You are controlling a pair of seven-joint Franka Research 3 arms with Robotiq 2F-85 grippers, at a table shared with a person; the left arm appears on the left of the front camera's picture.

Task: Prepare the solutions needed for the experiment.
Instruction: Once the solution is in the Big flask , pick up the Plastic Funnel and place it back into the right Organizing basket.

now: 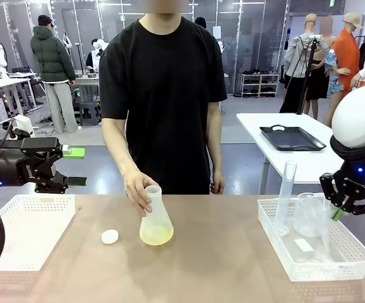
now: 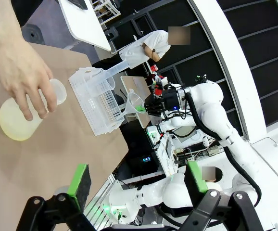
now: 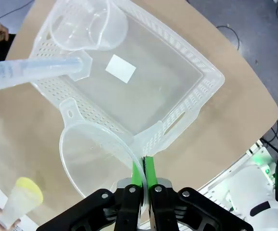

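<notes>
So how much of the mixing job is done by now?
Done: a shallow layer of yellow liquid sits in the flask, steadied by the person's hand, its white stopper off on the table. In hand: the right pincer grips a clear funnel by its rim. Left: the funnel isn't at the flask yet; the left pincer hangs open and empty.

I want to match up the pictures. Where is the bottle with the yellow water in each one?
Front view: the bottle with yellow liquid stands mid-table, with a person's hand on its neck.
Left wrist view: at the far left, under the hand.
Right wrist view: in the bottom left corner.
Shared landmark: the white basket.
</notes>
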